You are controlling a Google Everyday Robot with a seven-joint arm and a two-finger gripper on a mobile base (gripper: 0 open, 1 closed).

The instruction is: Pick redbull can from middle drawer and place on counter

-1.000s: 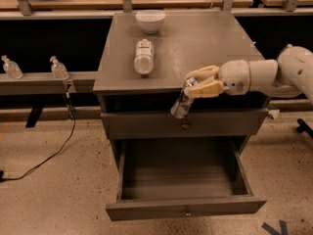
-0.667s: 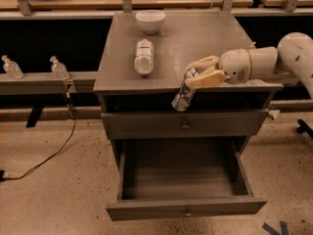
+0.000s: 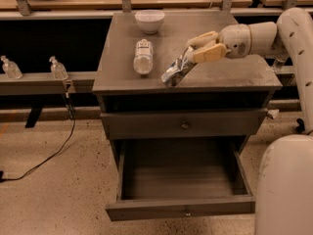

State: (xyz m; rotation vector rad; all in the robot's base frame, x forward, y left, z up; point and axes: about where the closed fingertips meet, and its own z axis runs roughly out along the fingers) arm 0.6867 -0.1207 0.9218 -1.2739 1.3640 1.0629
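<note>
The redbull can is silvery with dark patches and hangs tilted, top end up to the right, bottom end down over the front part of the grey counter. I cannot tell whether its bottom end touches the surface. My gripper reaches in from the right above the counter and is shut on the can's upper end. The middle drawer is pulled out below, and its inside shows nothing.
A clear plastic bottle lies on the counter left of the can. A white bowl stands at the back. A closed drawer front with a knob sits above the open drawer. A cable runs on the floor at the left.
My gripper has lifted the can from in front of the cabinet's top edge up to over the counter's front part. The bottle and the bowl have not moved.
</note>
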